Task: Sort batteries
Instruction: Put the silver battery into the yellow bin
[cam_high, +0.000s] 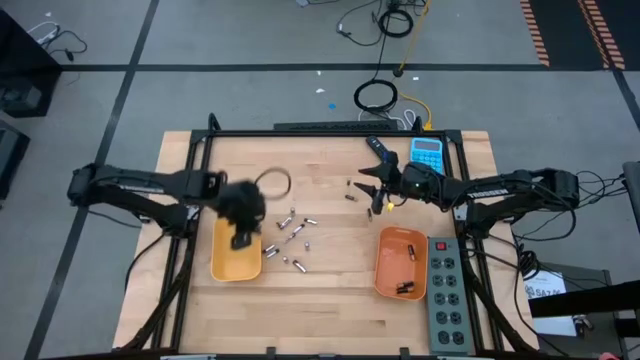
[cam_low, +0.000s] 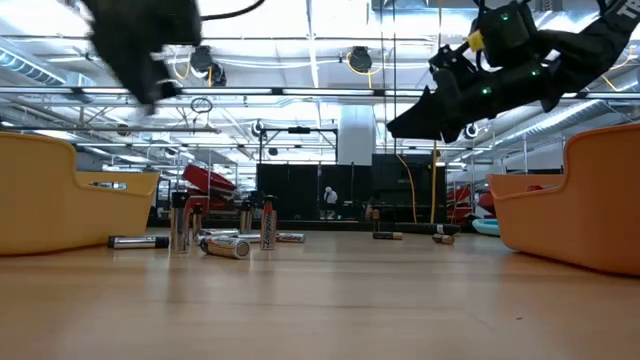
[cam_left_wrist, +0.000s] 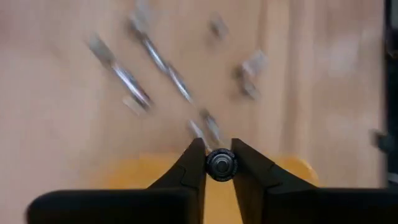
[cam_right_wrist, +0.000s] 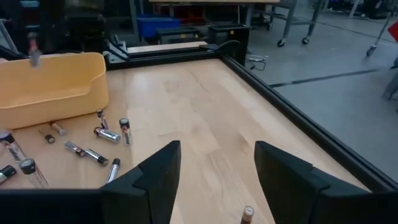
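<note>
The left gripper (cam_left_wrist: 221, 163) pinches one battery (cam_left_wrist: 221, 164) end-on above the yellow tray (cam_high: 225, 262), apparently to drop it there. The loose batteries (cam_high: 290, 240) lie mid-desk between the trays (some upright). The right gripper (cam_right_wrist: 214, 180), jaws spread, hovers over a small battery (cam_right_wrist: 247, 214) near the desk's (cam_high: 330, 300) far edge, likely destined for the orange tray (cam_high: 385, 270).

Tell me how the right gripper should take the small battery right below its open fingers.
The small battery seems to stand on end, with another lying close beside it. Lower the right gripper straight down and pinch its round sides near the top.
</note>
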